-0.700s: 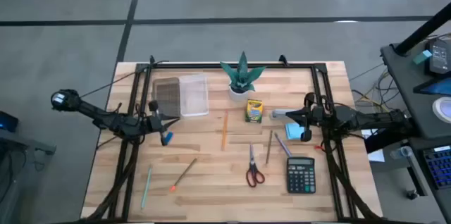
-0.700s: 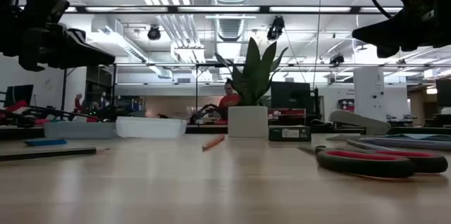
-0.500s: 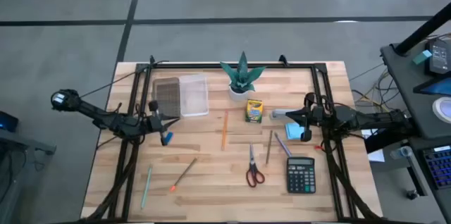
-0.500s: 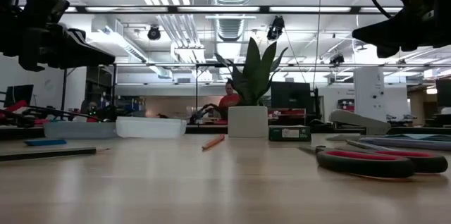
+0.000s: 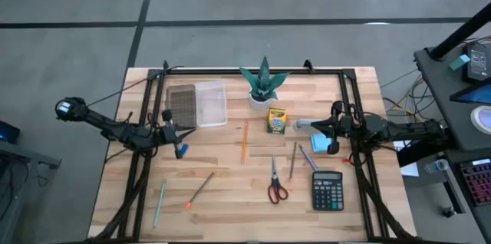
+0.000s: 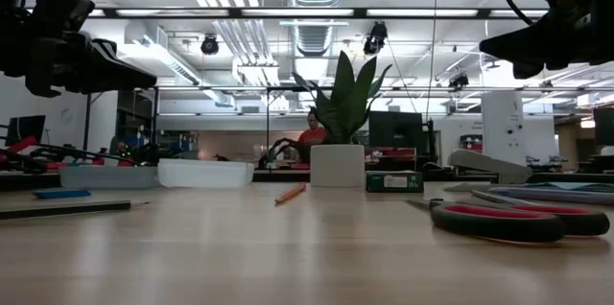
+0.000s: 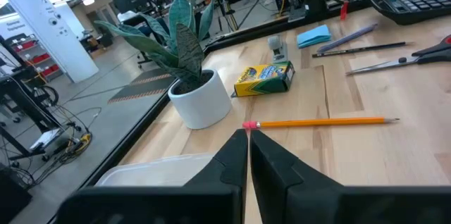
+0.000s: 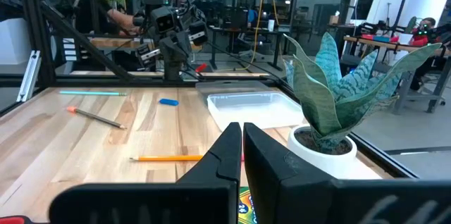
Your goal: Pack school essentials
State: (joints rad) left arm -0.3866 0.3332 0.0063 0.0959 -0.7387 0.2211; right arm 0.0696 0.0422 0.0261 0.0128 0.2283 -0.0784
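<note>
Here we see the left gripper [image 5: 173, 129] at frame left and the right gripper [image 5: 322, 126] at right, both pinched closed and empty; crayon box [image 5: 276, 120], scissors [image 5: 276, 183] and orange pencil [image 5: 244, 143] lie centre on the table [image 5: 230, 198].

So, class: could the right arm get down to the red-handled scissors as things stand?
Probably yes. The scissors lie flat in the open on the table, nothing over them, and the right gripper hangs shut nearby.
</note>
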